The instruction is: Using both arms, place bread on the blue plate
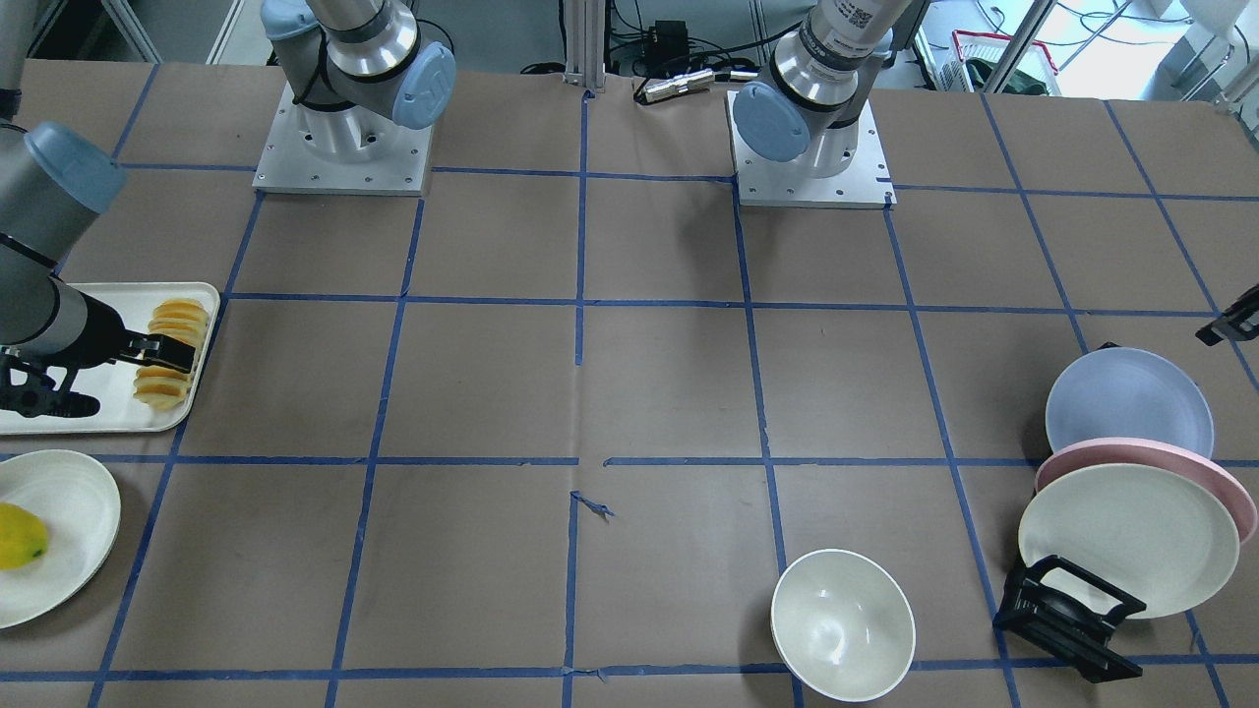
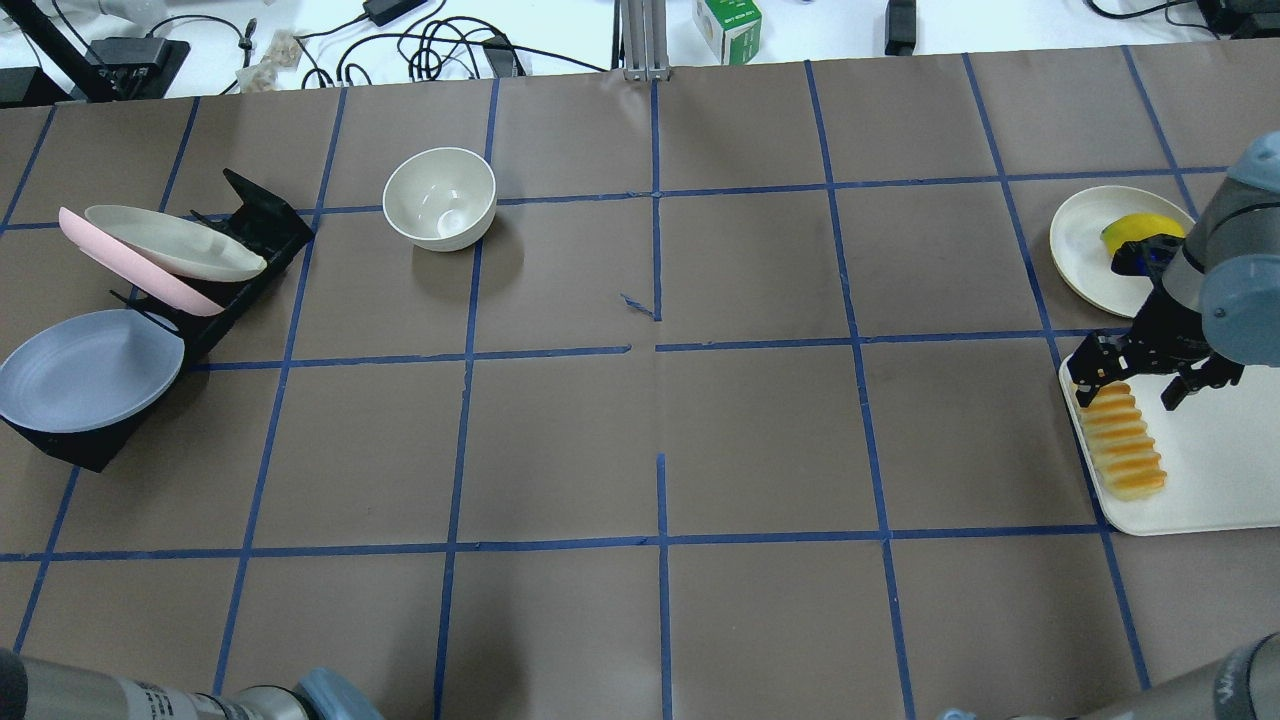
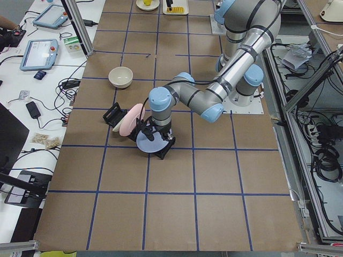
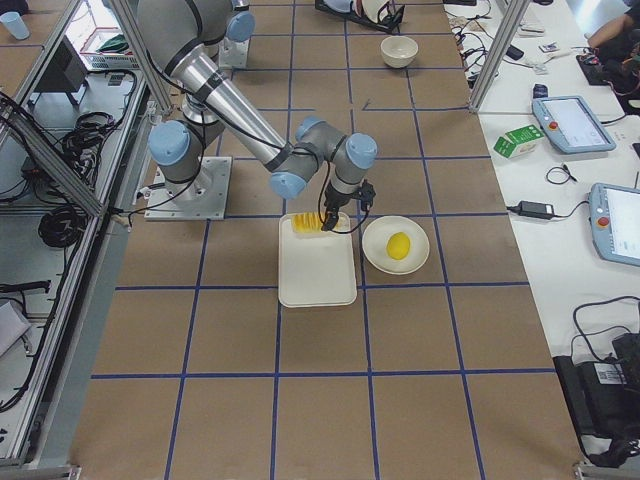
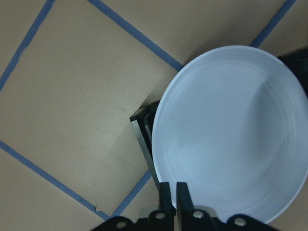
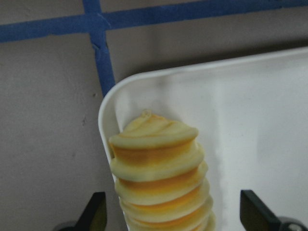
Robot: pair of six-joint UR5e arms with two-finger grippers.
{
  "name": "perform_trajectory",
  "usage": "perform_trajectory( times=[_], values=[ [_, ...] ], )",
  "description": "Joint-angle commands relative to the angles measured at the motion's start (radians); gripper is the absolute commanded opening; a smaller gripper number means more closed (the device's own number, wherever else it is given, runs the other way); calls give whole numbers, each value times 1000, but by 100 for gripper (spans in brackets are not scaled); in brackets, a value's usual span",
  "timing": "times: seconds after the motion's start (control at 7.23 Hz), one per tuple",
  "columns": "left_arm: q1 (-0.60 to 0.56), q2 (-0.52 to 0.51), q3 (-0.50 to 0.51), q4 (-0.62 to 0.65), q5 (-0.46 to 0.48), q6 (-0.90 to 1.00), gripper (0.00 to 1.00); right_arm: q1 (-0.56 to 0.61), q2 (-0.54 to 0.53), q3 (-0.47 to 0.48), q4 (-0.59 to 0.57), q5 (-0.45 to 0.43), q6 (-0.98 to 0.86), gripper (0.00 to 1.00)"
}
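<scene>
The bread (image 1: 182, 317) lies along the edge of a white tray (image 1: 118, 423); it also shows in the overhead view (image 2: 1128, 450). My right gripper (image 2: 1130, 385) is open and low over the loaf's far end. In the right wrist view the loaf (image 6: 159, 163) sits between its two fingers (image 6: 255, 211). The blue plate (image 1: 1129, 403) leans at the front of a black rack (image 1: 1067, 615). My left gripper (image 5: 173, 192) is shut above the near rim of the plate (image 5: 231, 134).
A pink plate (image 1: 1141, 452) and a cream plate (image 1: 1126, 541) stand in the rack behind the blue one. A cream bowl (image 1: 843, 624) stands on the table. A cream plate (image 1: 69, 511) with a yellow fruit (image 1: 20, 536) lies beside the tray.
</scene>
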State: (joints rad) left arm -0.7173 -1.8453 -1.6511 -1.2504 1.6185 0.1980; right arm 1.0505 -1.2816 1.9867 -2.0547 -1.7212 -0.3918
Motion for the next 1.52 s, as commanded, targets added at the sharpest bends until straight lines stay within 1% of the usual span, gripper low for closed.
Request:
perform_trajectory(
  times=[0.0,0.14,0.28,0.41,0.55,0.69,0.83,0.97,1.11,1.24,1.38],
  values=[
    [1,-60,-7,25,-6,-3,27,0,1,26,-8,-1,1,91],
    [1,-109,-6,107,-3,0,50,0,2,26,-8,-1,2,79],
    [1,-141,-4,126,-2,-5,61,0,2,26,-8,-1,2,63],
    [1,-158,1,126,1,-9,61,0,2,26,-8,-1,5,33],
    [1,-164,2,126,3,-11,53,0,1,26,-8,-1,4,3],
    [1,-164,-5,124,1,-12,30,0,-1,26,-4,-1,4,0],
    [1,-154,-4,121,3,-12,9,0,-5,18,-4,-1,14,0],
    [1,-149,-4,105,4,-11,0,0,-10,8,2,-4,14,0],
    [1,-147,-4,103,4,-11,0,-1,-12,-20,14,-3,14,0],
    [1,-147,-4,92,6,-11,0,0,-15,-64,66,-3,16,0],
    [1,-140,4,88,6,-6,0,0,-15,-128,153,-1,17,0]
  ],
)
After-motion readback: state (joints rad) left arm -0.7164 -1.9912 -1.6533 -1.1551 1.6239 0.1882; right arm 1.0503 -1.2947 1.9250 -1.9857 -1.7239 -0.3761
